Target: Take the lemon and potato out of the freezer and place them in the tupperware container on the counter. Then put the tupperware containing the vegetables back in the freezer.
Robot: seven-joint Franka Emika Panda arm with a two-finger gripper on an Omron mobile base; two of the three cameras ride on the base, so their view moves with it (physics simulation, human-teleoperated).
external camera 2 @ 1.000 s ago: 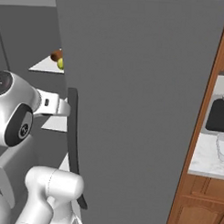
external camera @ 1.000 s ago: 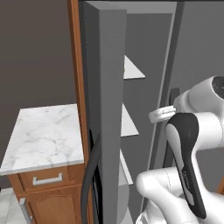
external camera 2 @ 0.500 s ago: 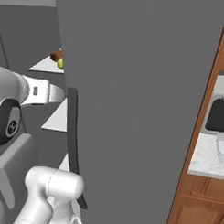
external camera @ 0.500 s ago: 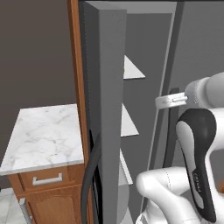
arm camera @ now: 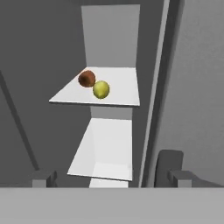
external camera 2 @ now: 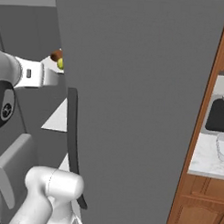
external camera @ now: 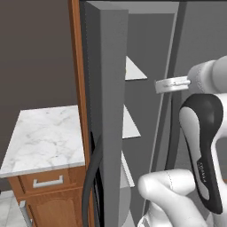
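While the gripper (arm camera: 107, 177) hangs wide open w/ nothing held, lemon (arm camera: 101, 89) and potato (arm camera: 86, 78) touch, upper left. Lemon's prob. light, firm, rolls easily; pinch across its middle.

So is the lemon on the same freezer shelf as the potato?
Yes, the lemon sits right beside the potato on the upper white shelf in the hand view.

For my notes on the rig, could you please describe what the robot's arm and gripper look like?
The arm has glossy white rounded shells with dark grey to black joint covers, one bearing small pale lettering. The gripper shows two small dark grey, blocky fingertips.
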